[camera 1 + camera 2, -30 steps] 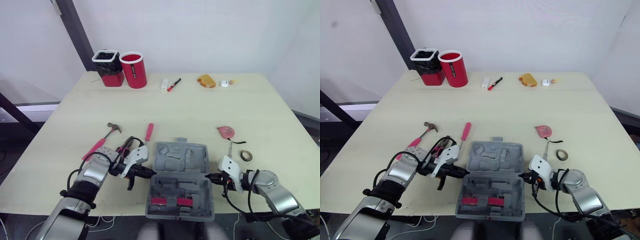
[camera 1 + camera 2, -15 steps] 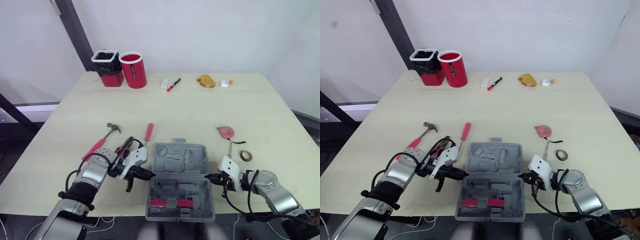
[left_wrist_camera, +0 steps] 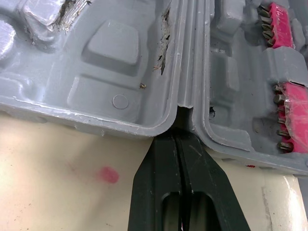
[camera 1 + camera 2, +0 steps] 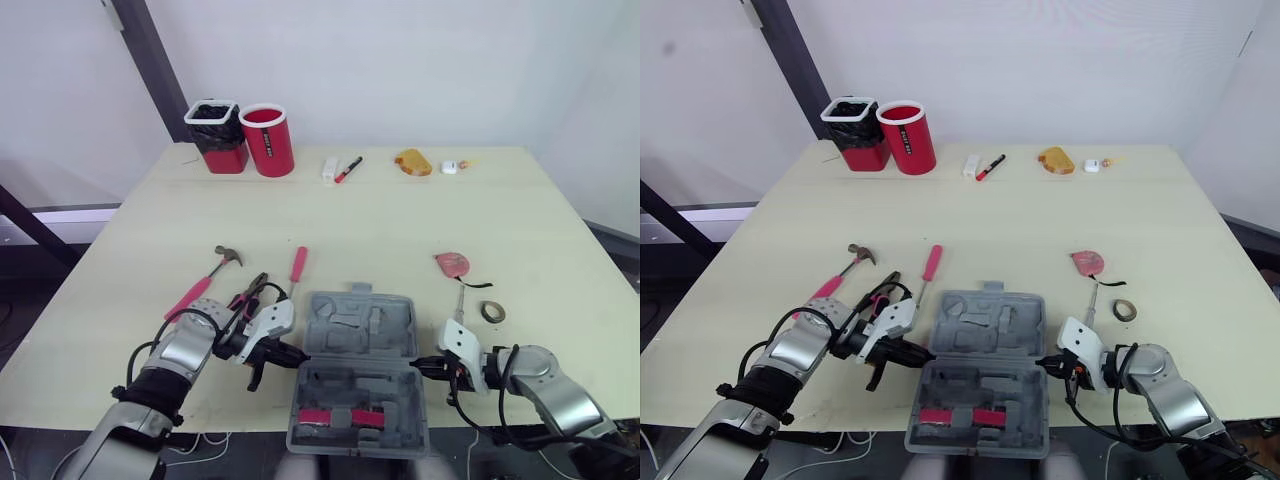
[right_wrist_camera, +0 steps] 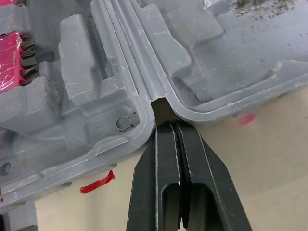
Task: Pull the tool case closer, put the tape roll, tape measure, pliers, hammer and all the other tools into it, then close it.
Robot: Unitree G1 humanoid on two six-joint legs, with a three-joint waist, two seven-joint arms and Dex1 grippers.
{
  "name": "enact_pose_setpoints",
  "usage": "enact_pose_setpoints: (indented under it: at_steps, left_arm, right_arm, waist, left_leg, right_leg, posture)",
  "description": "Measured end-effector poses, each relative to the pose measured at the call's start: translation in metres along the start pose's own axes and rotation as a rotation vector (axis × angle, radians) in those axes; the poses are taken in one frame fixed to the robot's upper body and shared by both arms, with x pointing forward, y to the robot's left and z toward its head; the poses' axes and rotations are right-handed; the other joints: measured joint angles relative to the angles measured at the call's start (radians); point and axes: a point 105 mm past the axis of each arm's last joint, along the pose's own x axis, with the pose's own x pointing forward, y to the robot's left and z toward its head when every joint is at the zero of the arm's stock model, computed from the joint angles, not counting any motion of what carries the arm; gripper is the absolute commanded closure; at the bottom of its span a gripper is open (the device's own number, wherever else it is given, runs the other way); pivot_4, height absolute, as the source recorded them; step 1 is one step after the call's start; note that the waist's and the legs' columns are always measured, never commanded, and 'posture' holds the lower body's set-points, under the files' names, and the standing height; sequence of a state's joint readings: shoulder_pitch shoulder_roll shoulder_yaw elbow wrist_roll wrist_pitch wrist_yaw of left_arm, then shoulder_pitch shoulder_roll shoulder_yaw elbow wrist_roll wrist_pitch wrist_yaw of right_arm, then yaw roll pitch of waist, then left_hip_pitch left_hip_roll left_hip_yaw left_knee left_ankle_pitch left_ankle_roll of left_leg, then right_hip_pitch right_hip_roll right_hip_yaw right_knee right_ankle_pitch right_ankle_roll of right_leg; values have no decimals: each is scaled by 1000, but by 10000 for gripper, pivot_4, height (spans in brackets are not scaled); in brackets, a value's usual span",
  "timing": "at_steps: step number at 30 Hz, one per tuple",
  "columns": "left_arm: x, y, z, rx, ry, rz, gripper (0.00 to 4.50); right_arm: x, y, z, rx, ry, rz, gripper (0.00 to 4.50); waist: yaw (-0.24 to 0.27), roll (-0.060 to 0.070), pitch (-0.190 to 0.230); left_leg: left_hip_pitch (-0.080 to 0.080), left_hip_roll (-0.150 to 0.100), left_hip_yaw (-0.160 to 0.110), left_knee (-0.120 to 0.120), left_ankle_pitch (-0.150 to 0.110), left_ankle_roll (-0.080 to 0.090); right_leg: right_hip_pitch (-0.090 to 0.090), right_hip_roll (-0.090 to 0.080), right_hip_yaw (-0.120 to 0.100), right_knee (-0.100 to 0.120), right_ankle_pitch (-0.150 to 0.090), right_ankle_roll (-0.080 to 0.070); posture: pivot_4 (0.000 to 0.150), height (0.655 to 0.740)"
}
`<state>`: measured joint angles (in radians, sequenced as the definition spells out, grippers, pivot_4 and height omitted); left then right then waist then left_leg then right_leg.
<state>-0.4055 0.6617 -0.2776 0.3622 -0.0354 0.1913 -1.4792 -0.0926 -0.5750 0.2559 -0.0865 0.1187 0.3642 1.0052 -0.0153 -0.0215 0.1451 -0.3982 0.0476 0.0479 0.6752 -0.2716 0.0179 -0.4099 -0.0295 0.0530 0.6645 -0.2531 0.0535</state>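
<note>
Our left gripper (image 4: 299,352) has its two black fingers pressed flat together, nothing between them, and their tips sit in the notch at the left end of the hinge of the tool case (image 4: 360,325). The right gripper (image 4: 421,367) is closed in the same way, empty, with its tips in the notch at the right end of the hinge. So the case lies exactly between the two grippers, and its hinge, the long axis for this move, runs from left to right, from one pair of tips to the other. The case is open and flat: the lid is the far half, and the near half carries the pink bit strips (image 4: 345,415). This near half seems to reach already over the near edge of the counter (image 4: 380,220), so we judge that the pulling is almost finished and further pulling could tip the case off. On the left, just beyond the left gripper, lie the pliers (image 4: 250,293), then the hammer (image 4: 205,278) and a pink-handled screwdriver (image 4: 297,264); the left arm is nearer to these. On the right, far of the right gripper, lie the tape roll (image 4: 491,311) and the pink tape measure (image 4: 451,264); these belong to the right arm.
</note>
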Motion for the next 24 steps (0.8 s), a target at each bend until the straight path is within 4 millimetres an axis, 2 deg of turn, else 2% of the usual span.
enact_pose_setpoints:
  at_steps: [24]
  left_arm:
    - [3, -7, -1, 5, 2, -39, 44501]
  right_arm:
    - [-4, 4, -3, 3, 17, 13, 45000]
  waist:
    - [2, 0, 0]
  left_leg:
    - [0, 0, 0, 0, 0, 0]
  right_leg:
    - [0, 0, 0, 0, 0, 0]
  posture:
    - [1500, 7400]
